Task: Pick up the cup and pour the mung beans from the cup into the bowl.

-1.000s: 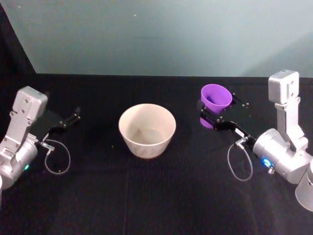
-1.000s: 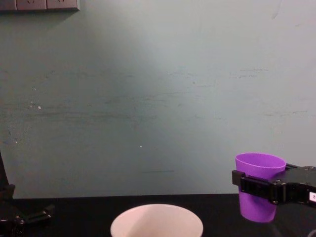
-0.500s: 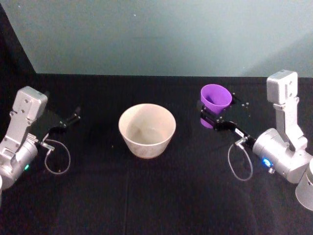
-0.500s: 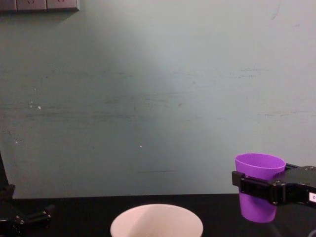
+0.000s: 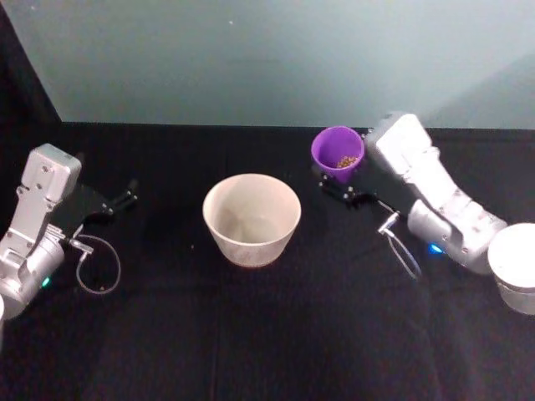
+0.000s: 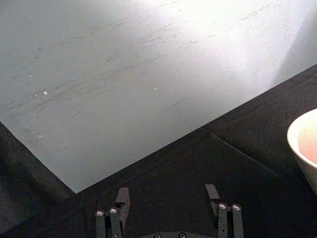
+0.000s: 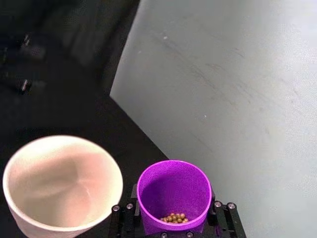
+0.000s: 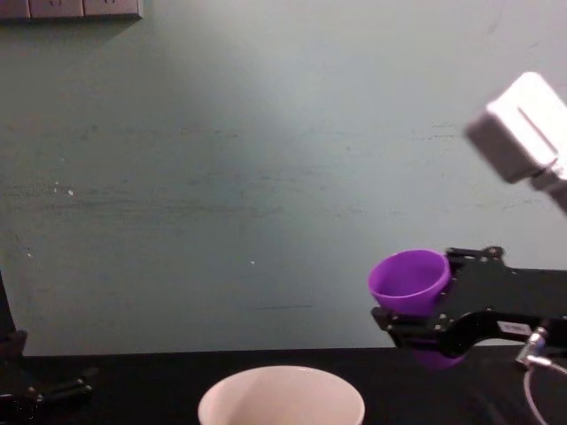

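Pickup looks done, pouring not: the right gripper (image 7: 172,207) pinches the small purple plastic cup (image 5: 338,154) aloft, tilted, just right of the empty wide cream bowl (image 5: 251,219), mung beans (image 7: 173,217) inside; the left gripper (image 6: 166,198) idles spread, far left.

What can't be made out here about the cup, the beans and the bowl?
- Right wrist view: the mung beans show, but the base of the cup is hidden by the right gripper and the bottom edge.
- Chest view: the cup's wall hides the beans, and the bottom edge cuts off the bowl below its rim.
- Left wrist view: the right edge cuts off most of the bowl.
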Action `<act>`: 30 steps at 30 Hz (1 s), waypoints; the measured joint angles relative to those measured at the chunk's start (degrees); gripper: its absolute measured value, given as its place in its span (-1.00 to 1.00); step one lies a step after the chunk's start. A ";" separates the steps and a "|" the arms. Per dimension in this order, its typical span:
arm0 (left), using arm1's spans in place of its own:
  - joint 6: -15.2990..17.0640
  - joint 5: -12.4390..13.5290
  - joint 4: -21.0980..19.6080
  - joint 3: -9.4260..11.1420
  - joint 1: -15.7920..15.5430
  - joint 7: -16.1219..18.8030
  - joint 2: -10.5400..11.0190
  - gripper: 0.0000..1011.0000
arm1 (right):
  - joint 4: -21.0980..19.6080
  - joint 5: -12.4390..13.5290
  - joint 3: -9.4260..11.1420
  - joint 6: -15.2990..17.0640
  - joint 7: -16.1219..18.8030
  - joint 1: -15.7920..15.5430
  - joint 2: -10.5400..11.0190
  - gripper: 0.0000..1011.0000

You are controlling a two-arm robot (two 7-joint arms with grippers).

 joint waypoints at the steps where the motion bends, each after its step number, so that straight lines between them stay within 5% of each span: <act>1: 0.00 0.00 0.00 0.00 0.00 0.00 0.00 0.98 | -0.05 -1.11 -0.66 0.39 0.13 0.59 0.10 0.44; 6: 0.00 0.00 0.00 0.00 0.00 0.00 0.00 0.98 | -0.12 -8.97 -4.87 3.15 1.32 4.26 0.62 0.44; 30: 0.00 0.00 0.00 0.00 0.00 0.00 0.00 0.98 | 2.41 -34.52 -18.52 8.13 6.11 14.62 -1.37 0.44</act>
